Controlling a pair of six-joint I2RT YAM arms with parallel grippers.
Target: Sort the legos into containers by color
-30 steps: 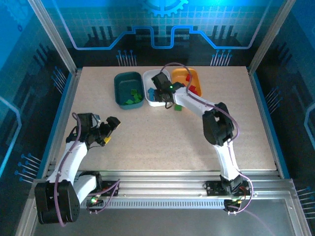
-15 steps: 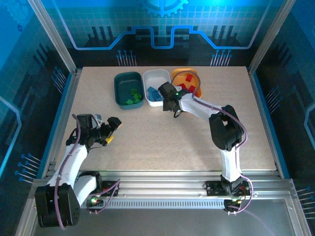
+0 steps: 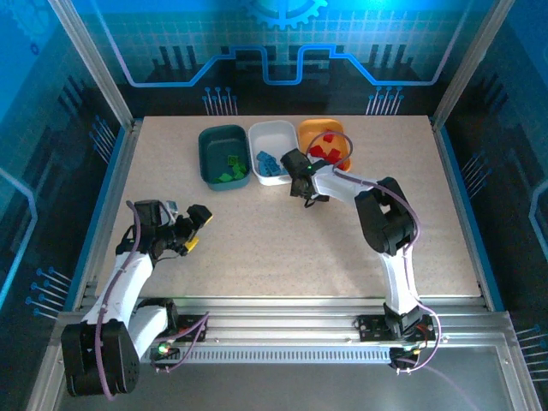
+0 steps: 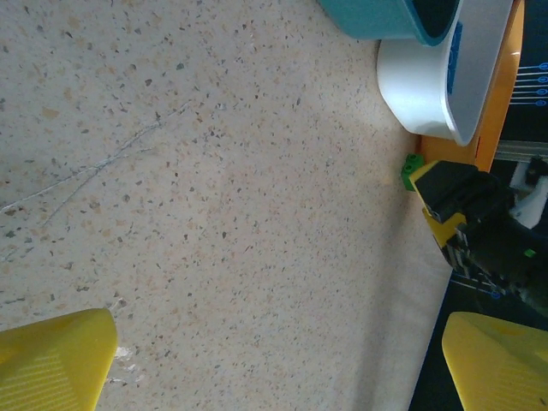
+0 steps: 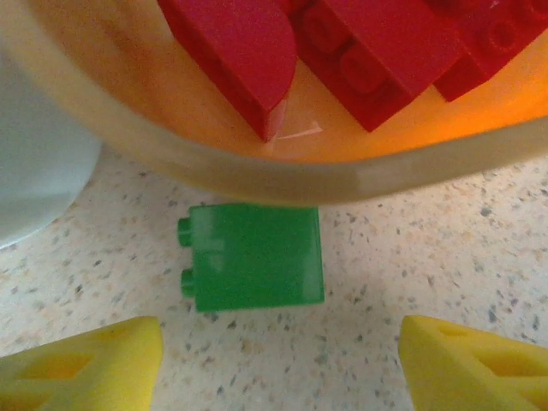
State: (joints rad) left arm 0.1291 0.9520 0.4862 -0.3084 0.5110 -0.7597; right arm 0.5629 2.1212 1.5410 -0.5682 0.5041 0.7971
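A green lego (image 5: 253,257) lies on its side on the table, touching the near rim of the orange-yellow tray (image 5: 257,175). My right gripper (image 5: 278,368) is open just short of it, with a yellow fingertip on each side and nothing between them. Red legos (image 5: 360,43) fill that tray (image 3: 336,133). The white tray (image 3: 272,137) holds blue legos (image 3: 270,164), and the dark teal tray (image 3: 221,141) holds green ones (image 3: 229,167). My right gripper (image 3: 303,190) hangs at the trays' near side. My left gripper (image 3: 193,229) is open and empty over bare table at the left.
The three trays stand side by side at the back centre. From the left wrist, the green lego (image 4: 411,169) sits by the right gripper (image 4: 462,205), below the white tray (image 4: 424,86). Metal frame rails border the table.
My right gripper has swung from over the white tray to the near side of the orange-yellow tray and come down before the green lego. The left arm has barely moved.
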